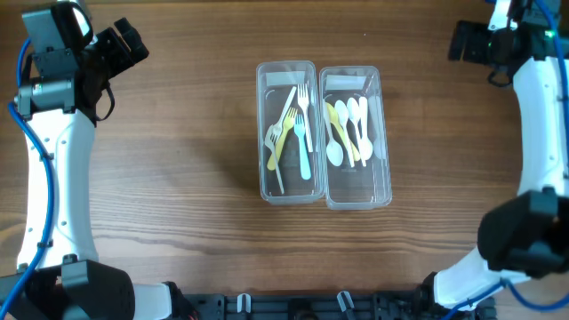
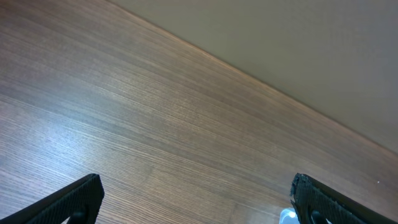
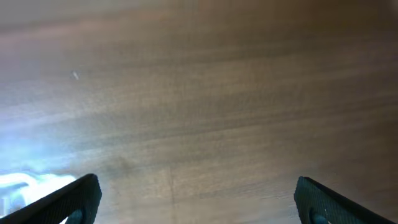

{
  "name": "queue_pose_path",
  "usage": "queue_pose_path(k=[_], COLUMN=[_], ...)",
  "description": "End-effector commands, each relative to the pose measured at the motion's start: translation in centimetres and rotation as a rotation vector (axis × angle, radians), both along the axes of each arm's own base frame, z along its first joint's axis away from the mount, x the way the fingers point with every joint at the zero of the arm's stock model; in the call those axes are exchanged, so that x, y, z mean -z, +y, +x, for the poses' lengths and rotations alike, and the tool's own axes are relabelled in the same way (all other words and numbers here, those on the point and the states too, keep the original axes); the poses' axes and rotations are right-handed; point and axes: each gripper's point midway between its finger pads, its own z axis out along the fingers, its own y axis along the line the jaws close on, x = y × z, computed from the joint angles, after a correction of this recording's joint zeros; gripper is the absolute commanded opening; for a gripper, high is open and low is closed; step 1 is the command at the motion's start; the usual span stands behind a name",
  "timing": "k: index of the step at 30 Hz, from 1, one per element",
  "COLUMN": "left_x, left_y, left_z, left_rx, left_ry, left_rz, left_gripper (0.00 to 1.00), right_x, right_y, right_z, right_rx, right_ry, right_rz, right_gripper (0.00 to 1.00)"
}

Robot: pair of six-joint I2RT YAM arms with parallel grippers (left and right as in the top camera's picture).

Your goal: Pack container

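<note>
Two clear plastic containers stand side by side at the table's middle. The left container (image 1: 286,191) holds several forks (image 1: 293,133) in white, yellow and light blue. The right container (image 1: 357,191) holds several spoons (image 1: 348,132) in white and yellow. My left gripper (image 1: 129,44) hangs at the far left, well away from both, open and empty; in its wrist view its fingertips (image 2: 81,198) frame bare wood. My right gripper (image 1: 462,40) is at the far right, also open and empty, its fingertips (image 3: 320,198) wide apart over the table.
The wooden table (image 1: 178,178) has bare wood on both sides of the containers. The far table edge (image 2: 261,81) runs diagonally across the left wrist view. The arm bases (image 1: 98,284) stand along the near edge.
</note>
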Motion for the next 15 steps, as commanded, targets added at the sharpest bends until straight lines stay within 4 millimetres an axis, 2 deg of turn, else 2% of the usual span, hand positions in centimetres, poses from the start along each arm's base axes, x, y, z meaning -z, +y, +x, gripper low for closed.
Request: queue_pose_path(k=[1, 3, 4, 5, 8, 10, 11, 15], left_x=[-0.9, -0.9, -0.9, -0.9, -0.9, -0.9, -0.9, -0.9], left_y=[0.3, 0.3, 0.3, 0.3, 0.3, 0.3, 0.3, 0.3], left_z=[0.0, 0.0, 0.0, 0.0, 0.0, 0.0, 0.0, 0.0], left_rx=[-0.01, -0.01, -0.01, -0.01, -0.01, -0.01, -0.01, -0.01], left_ry=[-0.019, -0.019, -0.019, -0.019, -0.019, -0.019, -0.019, -0.019], left_rz=[0.008, 0.008, 0.008, 0.008, 0.009, 0.008, 0.008, 0.009], left_gripper=[1.0, 1.0, 1.0, 1.0, 1.0, 1.0, 1.0, 1.0], right_x=[-12.9, -18.1, -20.9, -22.9, -26.0, -26.1, -25.7, -21.6], right_y=[1.8, 3.0, 3.6, 4.2, 5.5, 6.1, 6.2, 6.9], right_z=[-2.1, -3.3, -4.4, -5.6, -9.3, -12.4, -13.3, -17.2], right_rx=[-0.061, -0.118, -0.153, -0.184, -0.224, -0.225, -0.224, -0.223], right_ry=[-0.363, -0.537, -0.634, -0.704, -0.837, -0.896, -0.904, -0.904], right_rz=[-0.021, -0.039, -0.067, -0.093, -0.132, -0.142, -0.143, -0.14], right_gripper=[1.0, 1.0, 1.0, 1.0, 1.0, 1.0, 1.0, 1.0])
